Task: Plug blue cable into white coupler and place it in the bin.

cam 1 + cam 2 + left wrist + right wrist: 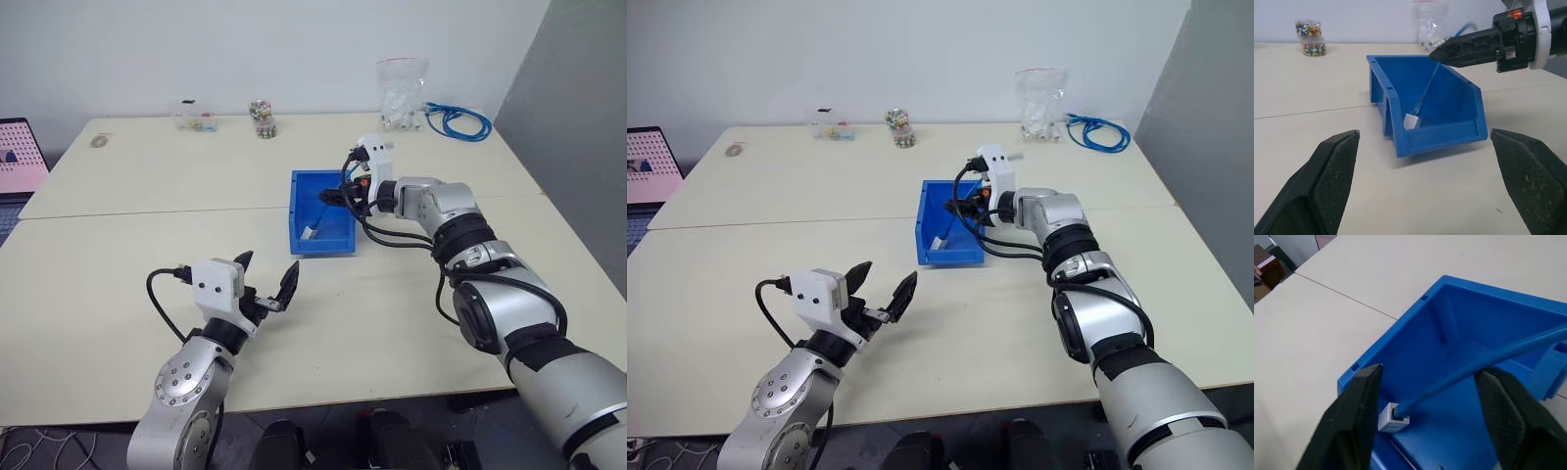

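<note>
bin (338, 242): you see it mid-table, bare surface all round
cable (1427, 90): plugged into coupler (1410, 121), lying inside bin
right gripper (1430, 418): fingers apart, holding nothing
left gripper (265, 281): spread wide, empty, near front edge

The left claw (1422, 183) stood wide open, its two black fingers (1317, 186) apart above the pale surface (1312, 93). Ahead sat the bin (1449, 129), the blue cable (1427, 90) slanting down inside it into the white coupler (1411, 121) on its floor. The right claw (1469, 49) hung over the bin's right side.
</note>
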{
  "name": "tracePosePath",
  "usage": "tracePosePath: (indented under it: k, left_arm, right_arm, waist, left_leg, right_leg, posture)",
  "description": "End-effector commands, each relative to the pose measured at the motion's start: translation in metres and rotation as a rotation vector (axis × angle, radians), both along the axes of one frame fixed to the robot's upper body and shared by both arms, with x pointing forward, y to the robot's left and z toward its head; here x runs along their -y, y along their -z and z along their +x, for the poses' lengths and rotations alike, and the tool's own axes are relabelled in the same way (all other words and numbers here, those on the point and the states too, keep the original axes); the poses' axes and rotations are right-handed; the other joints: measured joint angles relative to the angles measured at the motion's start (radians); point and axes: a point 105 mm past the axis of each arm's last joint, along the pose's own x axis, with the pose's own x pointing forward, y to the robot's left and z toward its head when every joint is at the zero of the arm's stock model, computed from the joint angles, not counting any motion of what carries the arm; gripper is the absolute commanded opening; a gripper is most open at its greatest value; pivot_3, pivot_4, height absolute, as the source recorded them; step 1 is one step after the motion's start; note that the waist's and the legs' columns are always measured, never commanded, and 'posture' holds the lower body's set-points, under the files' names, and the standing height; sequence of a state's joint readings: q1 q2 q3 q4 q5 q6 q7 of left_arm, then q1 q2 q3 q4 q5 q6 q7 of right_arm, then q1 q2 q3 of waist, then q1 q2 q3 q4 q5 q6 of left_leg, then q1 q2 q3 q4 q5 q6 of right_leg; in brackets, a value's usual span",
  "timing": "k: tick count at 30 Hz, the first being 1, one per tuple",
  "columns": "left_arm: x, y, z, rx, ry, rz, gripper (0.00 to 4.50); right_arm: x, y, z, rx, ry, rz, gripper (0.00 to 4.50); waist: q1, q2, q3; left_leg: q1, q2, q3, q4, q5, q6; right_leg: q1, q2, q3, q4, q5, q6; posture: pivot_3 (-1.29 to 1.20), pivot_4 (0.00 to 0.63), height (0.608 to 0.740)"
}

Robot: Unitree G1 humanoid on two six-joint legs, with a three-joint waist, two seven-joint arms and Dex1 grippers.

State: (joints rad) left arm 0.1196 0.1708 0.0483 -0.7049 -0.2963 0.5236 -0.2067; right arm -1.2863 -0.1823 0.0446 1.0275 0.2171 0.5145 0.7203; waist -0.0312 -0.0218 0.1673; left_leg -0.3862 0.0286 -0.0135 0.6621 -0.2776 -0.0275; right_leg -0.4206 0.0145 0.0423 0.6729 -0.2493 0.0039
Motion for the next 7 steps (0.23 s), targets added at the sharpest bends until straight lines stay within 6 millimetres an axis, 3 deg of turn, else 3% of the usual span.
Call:
tracePosePath:
  k: [1,7]
  left_arm:
    - [-0.009,-0.004,0.006,-0.002,-0.043,-0.042,4.5]
    - [-0.03,-0.005,0.025,-0.012,-0.102,-0.022,4.5]
  right_arm:
    - [0.01,-0.044,-0.002,0.183,-0.031,-0.014,4.07]
    - [0.052,-0.053,-0.03,0.348,0.031,-0.084,4.07]
  waist:
    - [0.0,0.0,0.001]
    - [0.002,0.0,0.001]
  left_leg:
    - [0.0,0.0,0.0,0.0,0.0,0.0]
    - [-0.002,0.0,-0.002,0.0,0.0,0.0]
  right_leg:
    - [0.0,0.0,0.0,0.0,0.0,0.0]
    - [0.0,0.0,-0.001,-0.001,0.0,0.001]
  posture:
    - [0.0,0.15,0.74]
    - [0.0,0.15,0.74]
